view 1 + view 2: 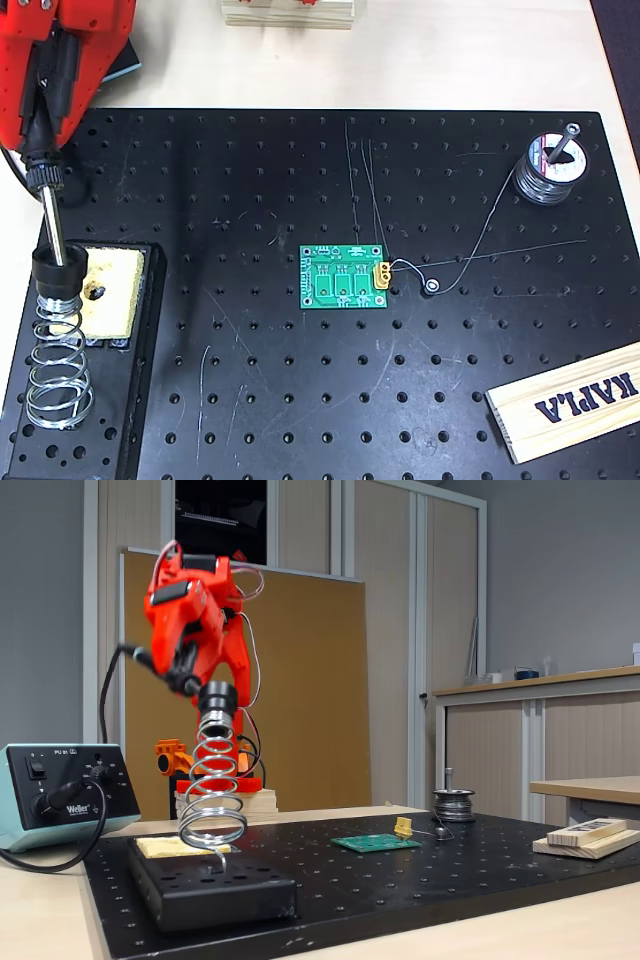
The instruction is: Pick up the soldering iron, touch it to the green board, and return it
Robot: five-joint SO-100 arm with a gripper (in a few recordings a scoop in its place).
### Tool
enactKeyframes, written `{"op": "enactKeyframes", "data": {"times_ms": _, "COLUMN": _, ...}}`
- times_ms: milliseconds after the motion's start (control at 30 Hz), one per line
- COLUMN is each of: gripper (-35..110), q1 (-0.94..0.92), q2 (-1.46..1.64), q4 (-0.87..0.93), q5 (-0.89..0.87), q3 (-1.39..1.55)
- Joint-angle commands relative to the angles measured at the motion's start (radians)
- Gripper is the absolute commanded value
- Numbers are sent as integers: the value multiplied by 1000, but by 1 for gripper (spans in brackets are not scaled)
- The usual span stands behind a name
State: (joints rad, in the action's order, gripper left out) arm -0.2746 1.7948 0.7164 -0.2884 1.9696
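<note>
Soldering iron (46, 195) stands tip-down in the coil-spring stand (55, 360) at the black perforated board's (300, 400) left edge, its handle clamped between the red gripper's (40, 85) jaws. Well apart to the right lies the green board (344, 278).

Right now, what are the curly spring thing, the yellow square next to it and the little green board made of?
The spring stand looks like bare metal wire: silvery, shiny coils. The yellow pad beside it seems to be sponge: dull, soft-looking, with a hole in it. The green board looks like stiff circuit-board laminate with a smooth green coat and white printing; its yellow connector could be plastic or metal, too small to tell.
</note>
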Motion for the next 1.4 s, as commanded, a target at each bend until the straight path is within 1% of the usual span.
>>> {"op": "enactKeyframes", "data": {"times_ms": 0, "gripper": 0, "q1": -18, "q2": 11, "q4": -41, "q5": -25, "q3": 67}}
{"op": "enactKeyframes", "data": {"times_ms": 167, "gripper": 0, "q1": -58, "q2": -2, "q4": -63, "q5": -28, "q3": 86}}
{"op": "enactKeyframes", "data": {"times_ms": 233, "gripper": 0, "q1": -63, "q2": -3, "q4": -106, "q5": -11, "q3": 100}}
{"op": "enactKeyframes", "data": {"times_ms": 300, "gripper": 0, "q1": -57, "q2": -6, "q4": -138, "q5": 54, "q3": 94}}
{"op": "enactKeyframes", "data": {"times_ms": 433, "gripper": 0, "q1": -38, "q2": -21, "q4": -140, "q5": 190, "q3": 48}}
{"op": "enactKeyframes", "data": {"times_ms": 533, "gripper": 0, "q1": -11, "q2": -9, "q4": -140, "q5": 245, "q3": 34}}
{"op": "enactKeyframes", "data": {"times_ms": 700, "gripper": 0, "q1": 35, "q2": 35, "q4": -129, "q5": 245, "q3": 41}}
{"op": "enactKeyframes", "data": {"times_ms": 800, "gripper": 0, "q1": 63, "q2": 48, "q4": -161, "q5": 267, "q3": 49}}
{"op": "enactKeyframes", "data": {"times_ms": 1000, "gripper": 6, "q1": 86, "q2": 28, "q4": -206, "q5": 476, "q3": 21}}
{"op": "enactKeyframes", "data": {"times_ms": 1133, "gripper": 8, "q1": 87, "q2": 3, "q4": -227, "q5": 566, "q3": 8}}
{"op": "enactKeyframes", "data": {"times_ms": 1200, "gripper": 9, "q1": 87, "q2": -9, "q4": -238, "q5": 584, "q3": 3}}
{"op": "enactKeyframes", "data": {"times_ms": 1367, "gripper": 8, "q1": 94, "q2": -21, "q4": -242, "q5": 568, "q3": -3}}
